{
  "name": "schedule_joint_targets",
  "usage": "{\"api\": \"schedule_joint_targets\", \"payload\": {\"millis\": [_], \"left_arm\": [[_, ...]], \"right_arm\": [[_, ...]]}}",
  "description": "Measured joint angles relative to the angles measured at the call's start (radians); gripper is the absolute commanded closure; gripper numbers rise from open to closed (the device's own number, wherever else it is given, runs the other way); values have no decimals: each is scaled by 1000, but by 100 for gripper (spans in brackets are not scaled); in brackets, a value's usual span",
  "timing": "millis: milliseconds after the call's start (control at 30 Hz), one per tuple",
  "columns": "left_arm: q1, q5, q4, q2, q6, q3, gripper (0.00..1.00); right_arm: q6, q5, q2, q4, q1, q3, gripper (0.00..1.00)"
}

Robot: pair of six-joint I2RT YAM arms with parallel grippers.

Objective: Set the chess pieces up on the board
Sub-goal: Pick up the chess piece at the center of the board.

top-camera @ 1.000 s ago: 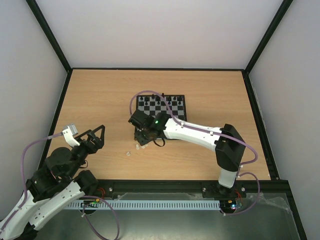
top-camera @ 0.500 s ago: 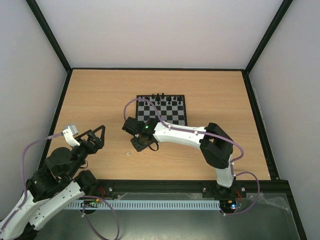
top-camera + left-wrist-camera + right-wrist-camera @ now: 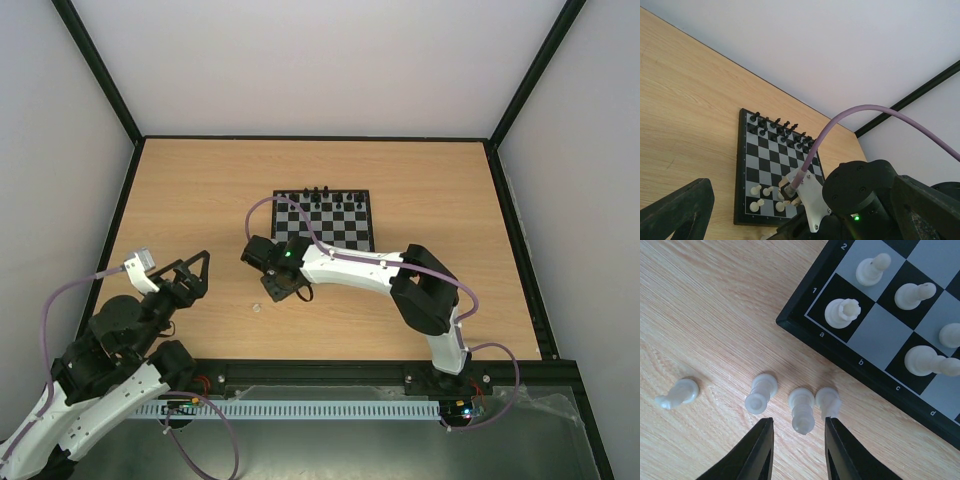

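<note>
Piece (standing) at right gripper's mouth

Your right gripper has slid left and closer to you, off the near corner of the board, now over the loose chess pieces on the table.

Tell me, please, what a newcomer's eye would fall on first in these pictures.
Four whitish chess pieces stand loose on the wooden table just off the board at its corner, with the right pincer poised over them, one piece between its open jaws. Tiny black figures line the board's far edge.
</note>
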State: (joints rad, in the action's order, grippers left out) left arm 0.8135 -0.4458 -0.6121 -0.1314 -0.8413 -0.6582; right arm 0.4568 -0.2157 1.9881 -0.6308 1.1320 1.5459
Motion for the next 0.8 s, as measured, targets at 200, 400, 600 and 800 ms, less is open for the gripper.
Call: {"api": "schedule_joint_targets", "payload": {"millis": [200, 400, 600, 800], "left_arm": [[0, 0, 0, 2, 0, 0, 1], [0, 0, 0, 8, 0, 0, 1], [0, 0, 0, 9, 0, 0, 0], [0, 0, 0, 9, 0, 0, 1]], "right_arm": [[0, -18, 0, -1, 0, 0, 71], [0, -19, 7, -1, 0, 0, 74], [0, -18, 21, 0, -2, 0, 75], [0, -18, 24, 0, -7, 0, 81]]}}
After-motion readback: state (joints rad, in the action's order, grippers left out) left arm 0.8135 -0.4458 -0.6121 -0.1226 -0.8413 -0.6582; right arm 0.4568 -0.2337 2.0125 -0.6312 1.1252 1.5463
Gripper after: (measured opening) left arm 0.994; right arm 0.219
